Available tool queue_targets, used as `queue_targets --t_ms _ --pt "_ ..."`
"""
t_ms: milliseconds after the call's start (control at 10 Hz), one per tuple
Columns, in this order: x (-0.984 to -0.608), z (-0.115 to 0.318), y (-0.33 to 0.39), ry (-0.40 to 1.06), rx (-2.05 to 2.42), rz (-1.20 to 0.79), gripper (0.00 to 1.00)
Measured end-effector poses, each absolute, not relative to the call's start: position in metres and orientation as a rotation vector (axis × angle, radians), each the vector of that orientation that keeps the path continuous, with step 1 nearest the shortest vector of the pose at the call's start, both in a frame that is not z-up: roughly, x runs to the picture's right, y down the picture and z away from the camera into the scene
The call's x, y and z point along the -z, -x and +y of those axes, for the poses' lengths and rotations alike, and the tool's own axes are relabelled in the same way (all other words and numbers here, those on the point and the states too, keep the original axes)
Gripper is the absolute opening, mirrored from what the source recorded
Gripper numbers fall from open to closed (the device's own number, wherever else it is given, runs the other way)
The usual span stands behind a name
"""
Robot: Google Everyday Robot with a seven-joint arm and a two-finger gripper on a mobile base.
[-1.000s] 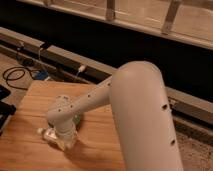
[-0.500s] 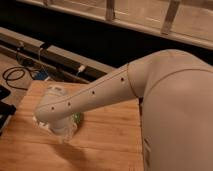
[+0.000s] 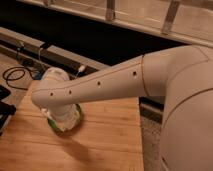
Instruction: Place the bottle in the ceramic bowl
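Wooden tabletop [image 3: 105,145], plank grain running left-right. Black cable [image 3: 11,75] looped on the floor off its far-left corner. Grey rail [image 3: 25,42] runs diagonally behind, with a dark recess above. Black object [image 3: 4,110] at left edge, can't identify.

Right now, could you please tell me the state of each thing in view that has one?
gripper: shut, high over the ceramic bowl
ceramic bowl: upright on the wooden table, mostly covered by the arm
bottle: out of sight; held or placed, cannot tell
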State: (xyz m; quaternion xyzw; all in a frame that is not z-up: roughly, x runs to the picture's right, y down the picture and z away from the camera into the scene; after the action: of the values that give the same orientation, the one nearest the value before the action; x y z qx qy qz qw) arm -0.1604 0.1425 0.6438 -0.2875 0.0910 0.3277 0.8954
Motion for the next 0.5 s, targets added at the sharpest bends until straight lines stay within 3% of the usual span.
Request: queue_targets --t_ms 300,500 --pt "-0.686 0.145 0.154 0.636 -0.690 0.201 0.00" --pt "-0.736 0.166 0.157 0.678 -0.690 0.192 0.00"
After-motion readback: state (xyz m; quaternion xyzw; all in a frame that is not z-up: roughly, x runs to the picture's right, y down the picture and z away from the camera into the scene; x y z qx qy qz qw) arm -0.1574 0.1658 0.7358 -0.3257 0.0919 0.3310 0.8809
